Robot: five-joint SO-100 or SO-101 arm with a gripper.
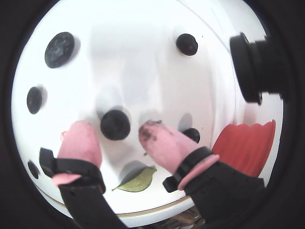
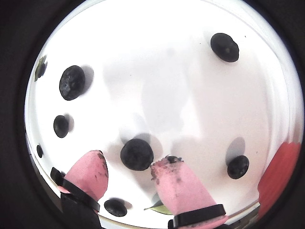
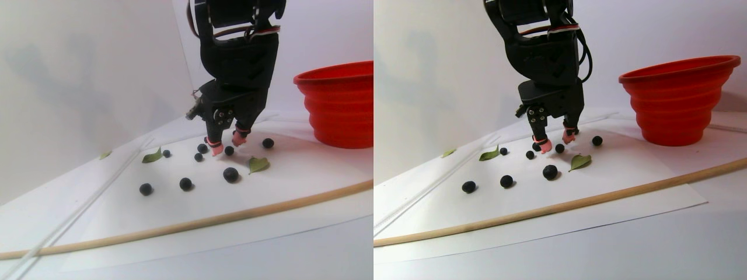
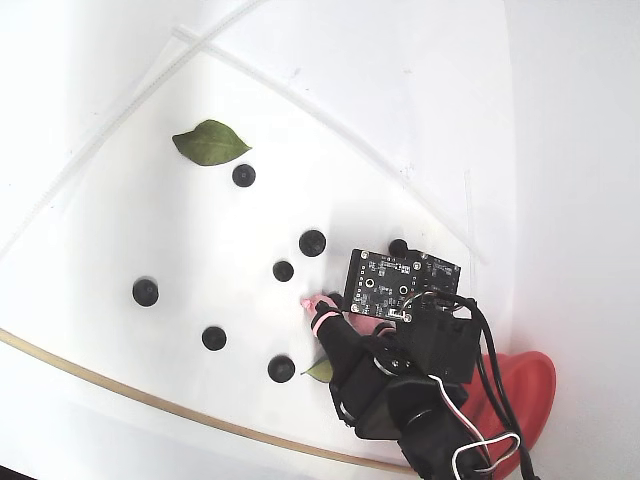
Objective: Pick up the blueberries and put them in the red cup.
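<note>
Nine berries lie on the table beside one cup; the end effector straddles one, unclenched.

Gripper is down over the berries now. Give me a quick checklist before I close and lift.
1. Gripper open: ok, the pink fingertips stand apart.
2. Target blueberry between the tips: ok in both wrist views.
3. Tips low enough to grip: cannot tell; the stereo pair view shows them near the white sheet.
4. Neighbouring berry outside the closing path: ok.
5. Green leaf out of the jaws: ok, it lies clear of the tips.
6. Red cup upright and near: ok.
</note>
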